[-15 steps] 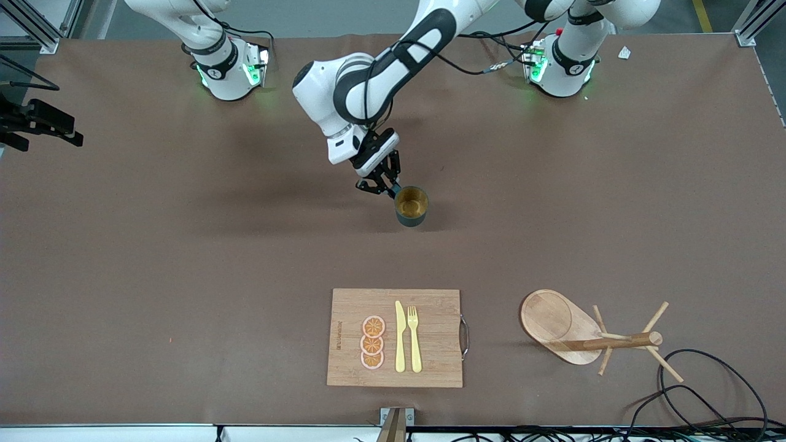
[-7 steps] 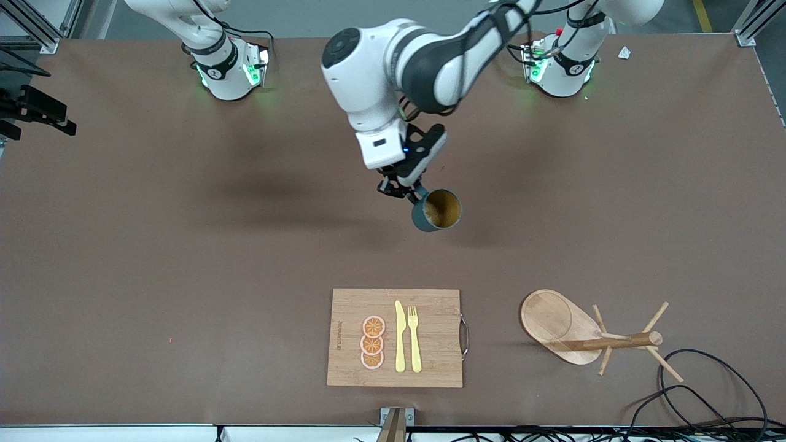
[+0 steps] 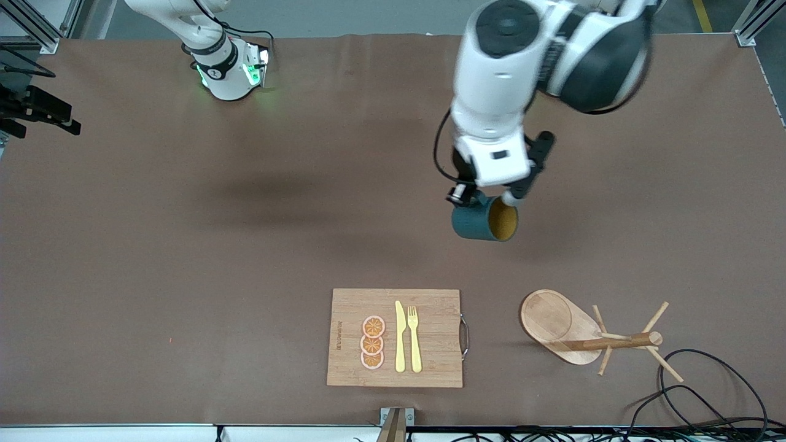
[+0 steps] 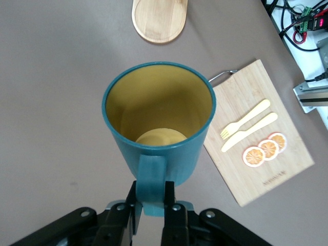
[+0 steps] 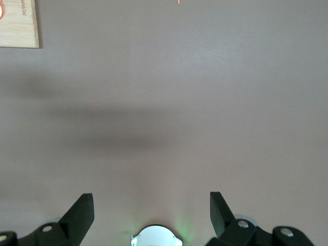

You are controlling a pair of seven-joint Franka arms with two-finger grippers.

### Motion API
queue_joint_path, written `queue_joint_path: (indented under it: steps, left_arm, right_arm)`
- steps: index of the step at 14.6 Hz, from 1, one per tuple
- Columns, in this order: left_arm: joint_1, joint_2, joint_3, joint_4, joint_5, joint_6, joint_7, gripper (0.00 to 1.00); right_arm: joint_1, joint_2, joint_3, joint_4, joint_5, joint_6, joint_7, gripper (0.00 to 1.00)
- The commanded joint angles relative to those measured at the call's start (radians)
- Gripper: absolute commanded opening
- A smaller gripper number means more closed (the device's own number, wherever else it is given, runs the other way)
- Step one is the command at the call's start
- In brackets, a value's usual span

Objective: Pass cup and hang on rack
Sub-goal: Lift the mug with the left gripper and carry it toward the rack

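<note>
The teal cup hangs in the air, tipped on its side so its mustard inside faces the left arm's end of the table. My left gripper is shut on the cup's handle and holds it over bare table, between the table's middle and the rack. In the left wrist view the cup fills the middle and the gripper clamps the handle. The wooden rack stands near the front camera's edge toward the left arm's end; its oval base shows in the left wrist view. My right gripper is open and empty, waiting over bare table.
A bamboo cutting board with a yellow knife, a fork and three orange slices lies near the front camera's edge, beside the rack. Black cables loop on the table next to the rack. The right arm's base stands at the table's edge.
My left arm has lifted the cup off the table's middle, carried it toward the left arm's end and tipped it onto its side. The right arm has barely moved.
</note>
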Motion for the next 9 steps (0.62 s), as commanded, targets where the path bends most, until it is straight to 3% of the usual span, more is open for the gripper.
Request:
queue_joint_path:
  steps: [1,3,9]
  left_arm:
    - [0.112,-0.051,-0.008,-0.024,-0.164,-0.001,0.072,0.02]
    - [0.192,-0.058,-0.010,-0.023,-0.277,0.002,0.100,0.02]
    - [0.343,-0.078,-0.007,-0.020,-0.421,0.016,0.217,0.01]
  right_arm:
    - [0.001,-0.016,0.007,-0.019,-0.008,-0.008,0.015,1.00]
    - [0.001,-0.016,0.005,-0.019,-0.011,-0.008,0.015,1.00]
    - [0.011,-0.016,0.007,-0.021,-0.011,-0.010,0.015,1.00]
